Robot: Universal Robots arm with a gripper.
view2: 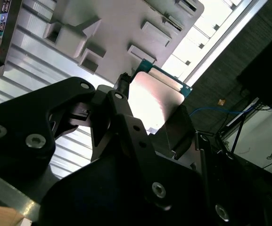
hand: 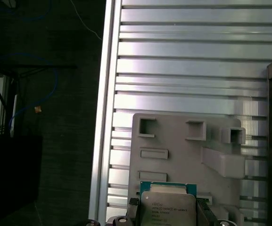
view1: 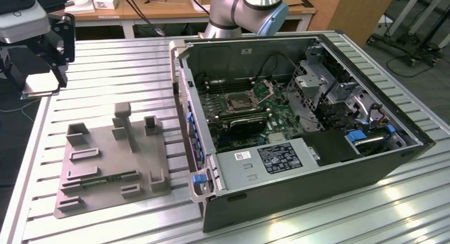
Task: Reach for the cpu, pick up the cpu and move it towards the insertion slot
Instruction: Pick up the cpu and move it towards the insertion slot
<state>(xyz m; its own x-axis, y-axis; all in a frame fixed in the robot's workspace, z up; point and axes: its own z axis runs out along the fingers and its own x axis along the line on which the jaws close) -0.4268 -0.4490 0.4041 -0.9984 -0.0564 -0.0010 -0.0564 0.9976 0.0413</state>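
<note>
The cpu is a thin square chip with a silvery face and a green edge, and my gripper is shut on it. In the first wrist view the cpu sits between the two dark fingertips of the gripper, above the grey tray. In the exterior view the gripper hangs over the table's far corner at the exterior view's left, with the pale cpu at its tips. The insertion slot, a silver-framed socket with its hinged plate raised, lies inside the open computer case, well away from the gripper.
A grey plastic tray with upright blocks lies on the slatted metal table between the gripper and the case. The table's edge runs close by the gripper, with dark floor and cables beyond. The arm's base stands behind the case.
</note>
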